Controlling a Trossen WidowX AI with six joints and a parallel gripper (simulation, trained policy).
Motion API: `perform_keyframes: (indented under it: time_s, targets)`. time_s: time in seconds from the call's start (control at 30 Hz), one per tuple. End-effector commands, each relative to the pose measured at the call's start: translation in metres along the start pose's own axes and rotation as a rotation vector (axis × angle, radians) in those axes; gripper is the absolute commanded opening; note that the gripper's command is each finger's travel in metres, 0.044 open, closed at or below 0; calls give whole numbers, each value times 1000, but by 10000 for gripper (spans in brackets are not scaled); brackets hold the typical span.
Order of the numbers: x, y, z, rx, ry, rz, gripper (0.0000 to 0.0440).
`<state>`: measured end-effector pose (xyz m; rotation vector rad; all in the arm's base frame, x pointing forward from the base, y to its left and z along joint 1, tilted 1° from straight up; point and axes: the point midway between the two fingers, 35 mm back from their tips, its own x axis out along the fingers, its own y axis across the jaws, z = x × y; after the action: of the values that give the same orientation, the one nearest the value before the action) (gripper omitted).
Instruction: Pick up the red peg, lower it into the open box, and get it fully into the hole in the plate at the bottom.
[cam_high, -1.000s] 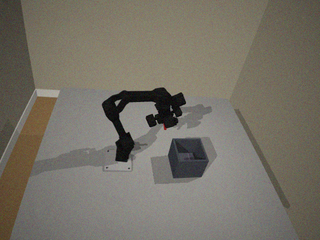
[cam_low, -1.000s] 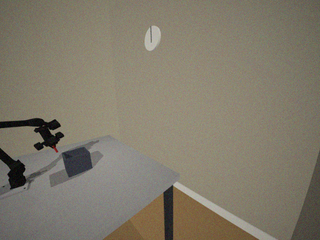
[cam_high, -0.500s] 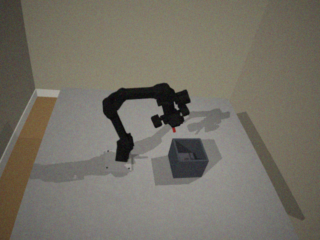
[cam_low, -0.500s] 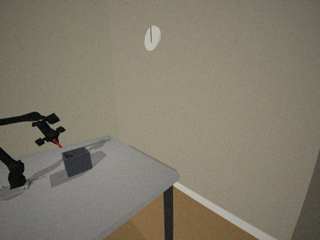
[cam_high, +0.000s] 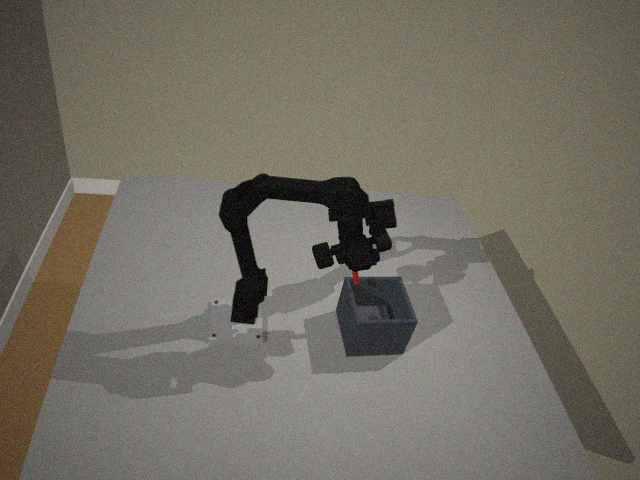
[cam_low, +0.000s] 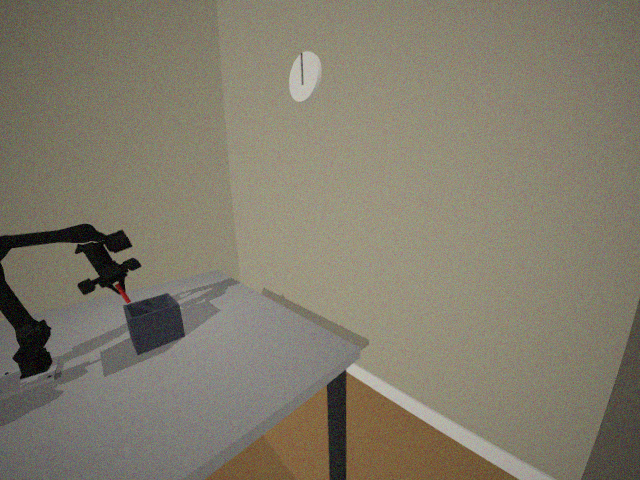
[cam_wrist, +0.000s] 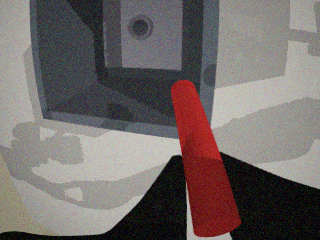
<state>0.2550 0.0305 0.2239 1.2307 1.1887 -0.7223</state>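
The black arm (cam_high: 297, 190) (cam_low: 46, 237) rises from its base, bends at the elbow and reaches right, its forearm nearly level. From the wrist (cam_high: 351, 193) (cam_low: 90, 240), the gripper (cam_high: 355, 268) (cam_low: 117, 284) (cam_wrist: 194, 162) points down at a tilt above the surface, its fingers closed on something narrow.
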Motion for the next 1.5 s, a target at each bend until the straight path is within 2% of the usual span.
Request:
perform_keyframes:
  time_s: [0.0, 0.33, 0.67, 1.47]
  targets:
    - [2, 5, 12, 9, -8, -12, 0]
    - [18, 12, 37, 30, 7, -53, 0]
    - [46, 16, 56, 33, 38, -92, 0]
    - [112, 29, 60, -58, 141, -118, 0]
